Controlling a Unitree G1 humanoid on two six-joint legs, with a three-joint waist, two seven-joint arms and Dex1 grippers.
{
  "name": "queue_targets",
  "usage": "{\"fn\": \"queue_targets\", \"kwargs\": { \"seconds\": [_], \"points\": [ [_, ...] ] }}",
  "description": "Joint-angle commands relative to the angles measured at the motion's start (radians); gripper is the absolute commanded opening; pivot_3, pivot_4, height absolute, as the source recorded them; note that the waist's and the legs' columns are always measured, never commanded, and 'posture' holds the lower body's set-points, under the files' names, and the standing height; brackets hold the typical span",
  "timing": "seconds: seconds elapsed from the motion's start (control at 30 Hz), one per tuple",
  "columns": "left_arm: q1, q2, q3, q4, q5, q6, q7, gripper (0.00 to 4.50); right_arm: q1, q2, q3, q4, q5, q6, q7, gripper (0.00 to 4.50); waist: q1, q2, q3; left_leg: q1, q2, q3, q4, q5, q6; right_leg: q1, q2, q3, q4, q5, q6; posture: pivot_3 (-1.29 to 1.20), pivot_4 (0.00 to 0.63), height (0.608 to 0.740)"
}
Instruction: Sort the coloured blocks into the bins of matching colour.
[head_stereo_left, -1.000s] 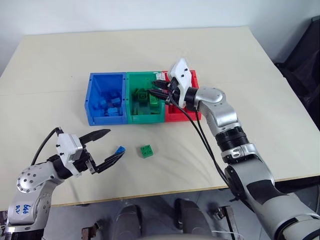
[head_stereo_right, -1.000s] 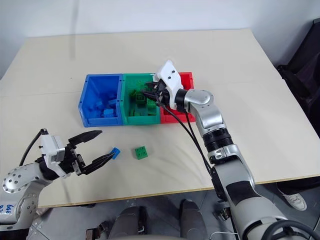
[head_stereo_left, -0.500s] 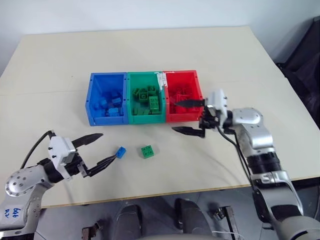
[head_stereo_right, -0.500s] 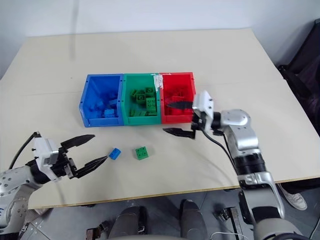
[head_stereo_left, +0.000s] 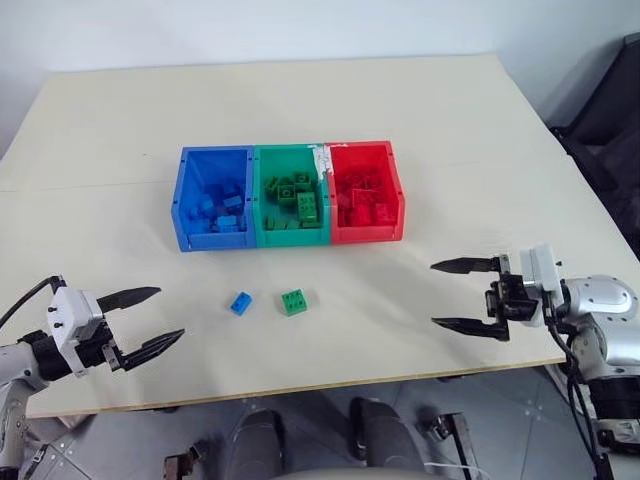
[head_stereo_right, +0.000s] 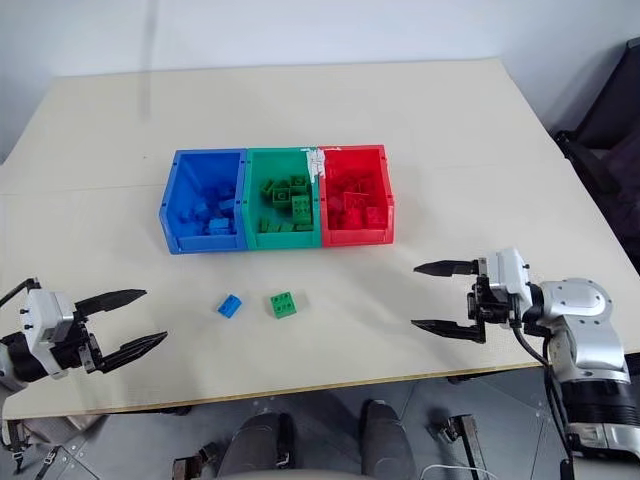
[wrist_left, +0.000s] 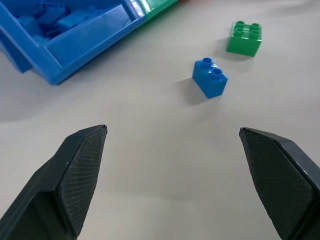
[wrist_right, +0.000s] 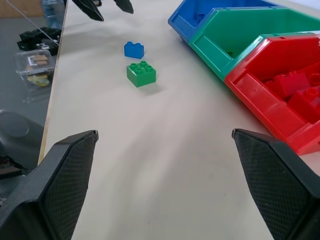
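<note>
Blocks left to sort are a blue block (head_stereo_left: 240, 303) and a green block (head_stereo_left: 294, 301), lying close together on the desk (head_stereo_left: 450, 130) in front of the bins (head_stereo_left: 290, 194), nearer the robot than the blue and green bins. Both the left end effector (head_stereo_left: 140, 322) and the right end effector (head_stereo_left: 465, 295) hang empty with fingers spread wide, well apart from both. Probably best to bring the left one squarely over the blue block, straddle it without nudging the green one just beside it, then carry it to the blue bin (head_stereo_left: 213, 198).
</note>
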Motion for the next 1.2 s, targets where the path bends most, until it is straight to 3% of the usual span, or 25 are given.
{"fn": "queue_targets", "kwargs": {
  "seconds": [0.03,0.2,0.37,0.57,0.73,0.83,1.1,1.2],
  "points": [
    [-0.048,0.004,-0.083,-0.138,-0.016,0.038,-0.002,4.50,0.030,-0.011,-0.037,-0.038,0.033,-0.021,0.033,4.49,0.003,0.000,0.000,0.000,0.000,0.000,0.000,0.000,0.000,0.000,0.000,0.000,0.000,0.000,0.000,0.00,0.150,0.740],
    [-0.179,-0.041,-0.260,-0.292,-0.011,0.160,0.075,4.50,0.069,-0.017,-0.050,-0.089,0.037,-0.015,0.004,4.49,0.018,0.000,0.000,0.000,-0.001,0.001,0.002,0.001,-0.002,0.001,0.000,0.002,0.001,0.001,0.001,0.00,0.150,0.740],
    [-0.310,-0.061,-0.480,-0.328,0.168,0.285,0.194,4.50,0.120,-0.022,-0.092,-0.174,0.053,0.019,-0.061,4.49,0.017,0.000,0.000,0.001,0.000,0.001,0.002,0.002,-0.004,0.000,0.001,0.002,0.001,0.001,0.002,0.00,0.150,0.740],
    [-0.404,-0.092,-0.573,-0.297,0.271,0.383,0.293,4.50,0.156,-0.012,-0.104,-0.247,0.055,0.043,-0.120,4.49,0.026,0.000,0.000,0.001,0.000,0.001,0.003,0.002,-0.004,0.000,0.001,0.003,0.001,0.002,0.002,0.00,0.150,0.740],
    [-0.426,-0.108,-0.614,-0.257,0.297,0.377,0.283,4.50,0.180,-0.006,-0.099,-0.287,0.059,0.054,-0.152,4.49,0.028,0.000,0.000,0.000,-0.001,0.002,0.003,0.002,-0.003,0.000,0.001,0.003,0.001,0.002,0.002,0.00,0.150,0.740],
    [-0.436,-0.123,-0.626,-0.238,0.302,0.358,0.274,3.91,0.184,-0.005,-0.094,-0.294,0.060,0.055,-0.163,4.50,0.029,0.000,0.000,0.000,-0.001,0.001,0.003,0.002,-0.003,0.000,0.001,0.003,0.001,0.002,0.002,0.00,0.150,0.740],
    [-0.454,-0.150,-0.652,-0.211,0.325,0.327,0.271,1.45,0.167,0.005,-0.076,-0.287,0.053,0.057,-0.178,4.50,0.030,0.000,0.000,0.000,-0.001,0.001,0.007,0.002,-0.003,0.001,0.001,0.003,0.001,0.002,0.002,0.00,0.150,0.740],
    [-0.452,-0.168,-0.634,-0.203,0.318,0.275,0.267,1.45,0.166,0.010,-0.072,-0.290,0.052,0.057,-0.184,4.50,0.030,0.000,0.000,0.000,0.000,0.001,0.007,0.002,-0.003,0.001,0.001,0.003,0.002,0.002,0.002,0.00,0.150,0.740]
  ]
}}
